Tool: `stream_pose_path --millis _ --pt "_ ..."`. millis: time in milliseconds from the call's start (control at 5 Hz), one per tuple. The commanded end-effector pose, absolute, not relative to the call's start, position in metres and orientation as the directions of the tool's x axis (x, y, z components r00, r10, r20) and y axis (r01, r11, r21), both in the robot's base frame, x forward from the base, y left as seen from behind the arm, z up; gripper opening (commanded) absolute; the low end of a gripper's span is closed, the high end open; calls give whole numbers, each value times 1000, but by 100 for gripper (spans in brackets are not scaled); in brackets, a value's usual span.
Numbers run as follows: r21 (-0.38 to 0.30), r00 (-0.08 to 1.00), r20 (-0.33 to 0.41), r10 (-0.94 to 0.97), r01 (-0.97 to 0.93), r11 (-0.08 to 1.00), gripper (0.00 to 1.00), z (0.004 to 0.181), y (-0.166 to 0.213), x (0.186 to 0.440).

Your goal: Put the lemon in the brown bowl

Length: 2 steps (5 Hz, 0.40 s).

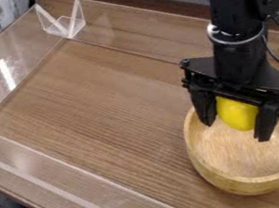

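The black pincer (237,117) hangs over the brown bowl (250,155) at the right near part of the wooden surface (102,102), its two fingers (205,108) pointing down and clamped on the lemon (238,114), which shows as a bright yellow patch between them. The lemon sits above the far part of the bowl's hollow, within the rim's outline; whether it touches the wood cannot be told from this view. The bowl, light tan with a thick rim, rests close to the right near corner of the surface. Clear plastic walls (13,57) border the surface on the left and far sides, and a small clear folded stand (61,20) sits at the far left.
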<state>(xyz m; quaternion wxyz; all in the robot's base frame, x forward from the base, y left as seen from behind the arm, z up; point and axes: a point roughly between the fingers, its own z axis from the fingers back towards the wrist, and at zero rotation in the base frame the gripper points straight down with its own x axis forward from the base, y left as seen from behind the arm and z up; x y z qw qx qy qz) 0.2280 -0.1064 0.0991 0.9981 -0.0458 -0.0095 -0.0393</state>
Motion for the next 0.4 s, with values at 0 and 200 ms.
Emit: stream_pose_path --millis 0,200 --pt "-121 992 111 -53 66 990 100 124 -107 240" --pt "-123 993 114 -44 58 991 100 126 -106 241"
